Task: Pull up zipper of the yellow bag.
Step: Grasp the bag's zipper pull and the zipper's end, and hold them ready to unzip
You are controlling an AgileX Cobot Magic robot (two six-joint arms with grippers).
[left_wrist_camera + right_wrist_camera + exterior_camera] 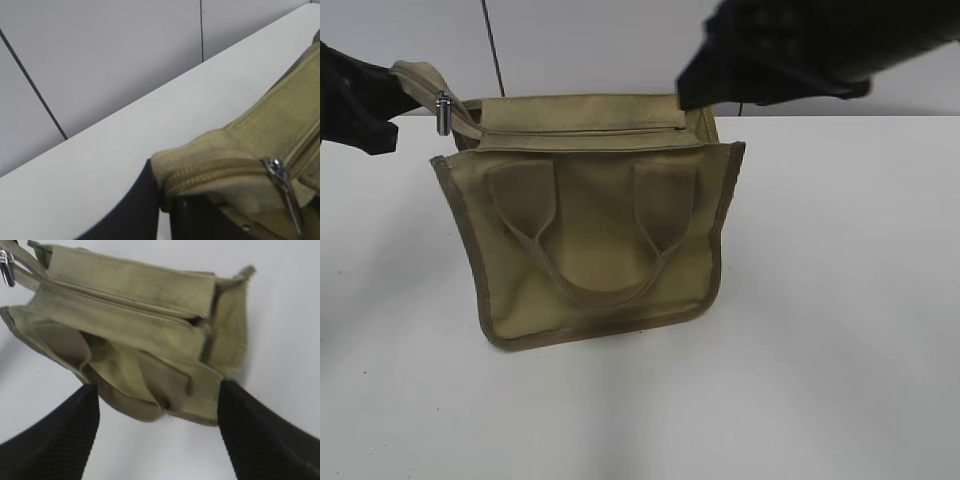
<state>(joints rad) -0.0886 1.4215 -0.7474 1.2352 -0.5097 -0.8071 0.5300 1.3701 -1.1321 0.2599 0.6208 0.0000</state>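
A yellow bag point(590, 230) stands upright on a white surface point(840, 300), handle side facing the camera. Its zipper point(582, 131) runs left to right along the top, slider at the left end. The left gripper point(165, 210) pinches the zipper tape's end; the right gripper point(157, 435) is spread wide above the bag's right end.

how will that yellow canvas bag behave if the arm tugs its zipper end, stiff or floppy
Probably floppy: the yellow bag sags, its front panel bowing and its handle lying limp. It looks light, so it may slide on the smooth white table unless held. The zipper tape end already bends where the left gripper's fingers meet it.
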